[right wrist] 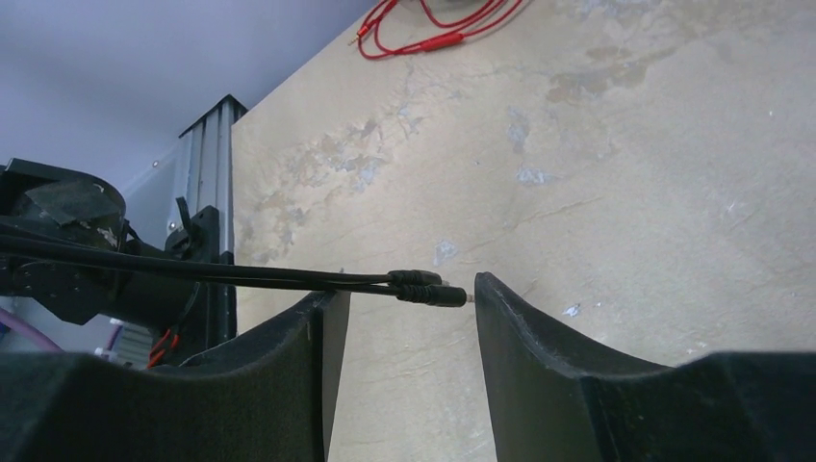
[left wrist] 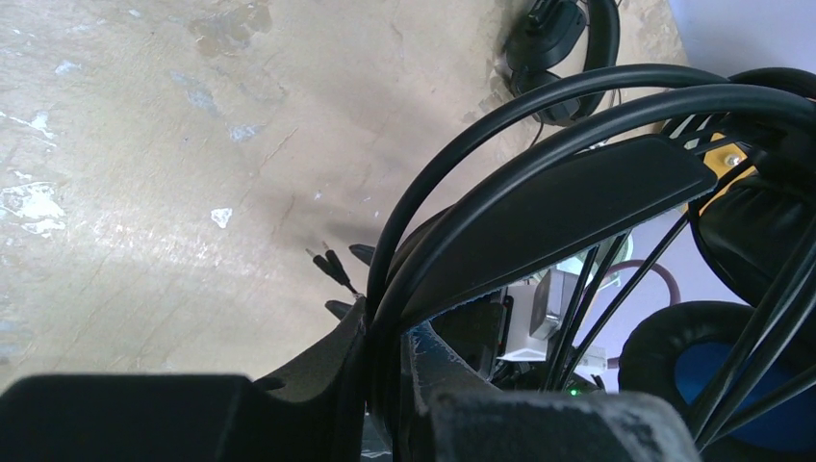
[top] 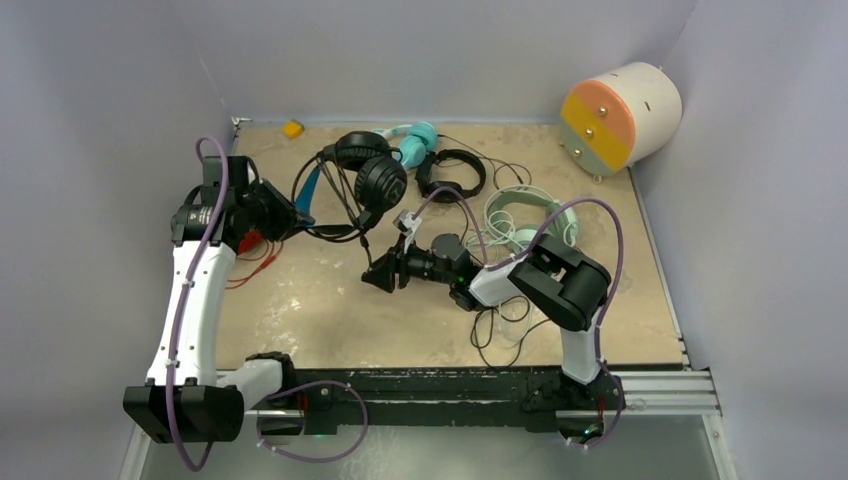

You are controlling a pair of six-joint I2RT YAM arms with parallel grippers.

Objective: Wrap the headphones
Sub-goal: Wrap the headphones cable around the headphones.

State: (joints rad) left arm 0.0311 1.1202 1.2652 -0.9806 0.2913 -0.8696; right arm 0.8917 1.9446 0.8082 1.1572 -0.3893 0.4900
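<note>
**Tan mottled tabletop, grey walls: black headset held at left-centre**

We find the black headphones (top: 381, 182) with the blue inner band toward the back of the table (top: 330, 320), left of centre. Their headband (left wrist: 539, 192) runs straight into the left gripper (top: 290, 212), and the left wrist view shows both jaws clamped tight on the band. We cannot tell whether the ear cups touch the surface.

Their thin black cable (top: 345, 232) trails forward to the right gripper (top: 385, 272). In the right wrist view the cable ends in twin plugs (right wrist: 428, 289) that lie between the parted jaws. The tip is just at the inner face of one finger, but nothing is pinched.

Behind the black set lie the teal headphones (top: 415, 143) and, just beside them, the small black headphones (top: 452, 173). The mint-green headphones (top: 525, 215) sit right of centre, partly under the right arm. The red headphones (top: 250, 243) show beneath the left arm, and their red cable (top: 255, 268) loops loose toward the near edge.

A cream drum (top: 620, 115) with an orange face stands in the far right corner. A small yellow object (top: 292, 128) sits at the far left edge.
</note>
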